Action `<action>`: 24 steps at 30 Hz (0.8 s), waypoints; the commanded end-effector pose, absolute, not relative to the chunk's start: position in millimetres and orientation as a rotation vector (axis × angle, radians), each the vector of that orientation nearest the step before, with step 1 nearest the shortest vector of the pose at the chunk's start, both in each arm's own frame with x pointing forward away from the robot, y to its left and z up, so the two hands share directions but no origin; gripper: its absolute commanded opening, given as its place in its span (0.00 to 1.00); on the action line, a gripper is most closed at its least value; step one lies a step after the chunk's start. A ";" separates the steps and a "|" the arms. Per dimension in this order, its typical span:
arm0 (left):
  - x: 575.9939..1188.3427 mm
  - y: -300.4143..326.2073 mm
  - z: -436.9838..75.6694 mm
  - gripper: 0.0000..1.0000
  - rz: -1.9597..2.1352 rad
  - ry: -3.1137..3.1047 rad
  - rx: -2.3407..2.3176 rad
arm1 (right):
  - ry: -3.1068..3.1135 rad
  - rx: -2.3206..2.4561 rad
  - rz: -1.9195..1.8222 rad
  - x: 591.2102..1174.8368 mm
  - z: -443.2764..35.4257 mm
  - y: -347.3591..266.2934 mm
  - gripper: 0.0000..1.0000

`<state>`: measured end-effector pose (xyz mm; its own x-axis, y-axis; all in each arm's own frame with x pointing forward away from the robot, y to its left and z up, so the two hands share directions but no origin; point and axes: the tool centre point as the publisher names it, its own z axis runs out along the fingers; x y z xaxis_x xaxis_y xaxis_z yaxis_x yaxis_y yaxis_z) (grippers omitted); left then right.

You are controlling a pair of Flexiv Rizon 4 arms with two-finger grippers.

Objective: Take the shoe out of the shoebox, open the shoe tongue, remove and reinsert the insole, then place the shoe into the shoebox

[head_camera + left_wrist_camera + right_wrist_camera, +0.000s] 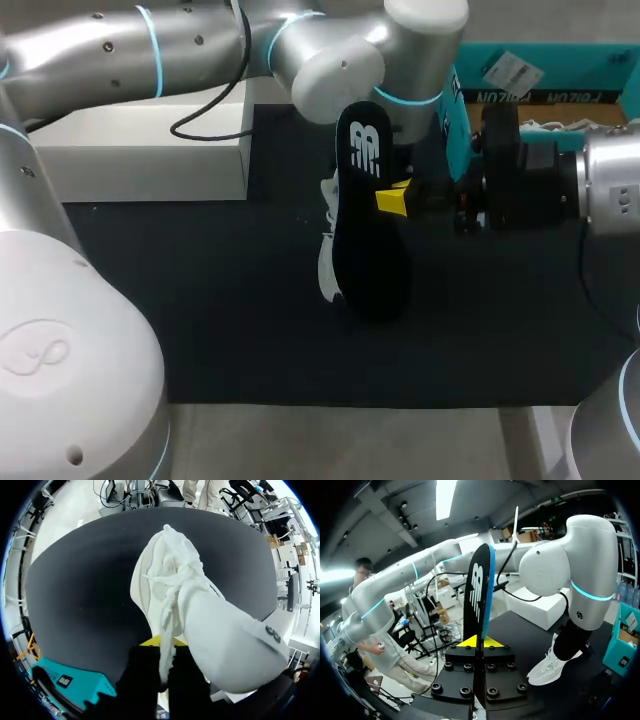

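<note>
A black mat (200, 320) covers most of the counter (330, 440). 1 white box (150, 155) sits on the far left side, at the mat's edge.

My right gripper (395, 199) holds the black insole (368, 235) on edge over the mat (200, 300), white shoe (327, 262) just left, shoebox (560, 75) far right.

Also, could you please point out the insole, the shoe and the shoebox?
insole (476, 587), right wrist view, on the logo on its black face.
shoe (220, 630), left wrist view, on its smooth white upper.
shoebox (570, 65), head view, on its teal wall.
</note>
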<state>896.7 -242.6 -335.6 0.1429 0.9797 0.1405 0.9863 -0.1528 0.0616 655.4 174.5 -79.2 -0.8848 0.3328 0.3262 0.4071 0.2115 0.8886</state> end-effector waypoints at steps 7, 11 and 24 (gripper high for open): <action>893.4 -255.5 -333.2 0.00 -0.250 -2.072 -2.298 | -2.394 -0.737 -1.792 654.3 -80.4 175.7 0.00; 898.8 -258.9 -337.7 0.00 -0.247 -2.048 -2.302 | -2.394 -0.737 -1.792 654.3 -80.4 175.7 0.00; 913.3 -266.9 -352.8 0.00 -0.280 -2.031 -2.253 | -2.394 -0.737 -1.792 654.3 -80.4 175.7 0.00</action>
<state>909.1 -262.0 -348.3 0.0971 0.9773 0.1881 0.9917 -0.1109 0.0646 655.4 174.6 -79.2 -0.8848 0.3327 0.3262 0.4071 0.2115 0.8886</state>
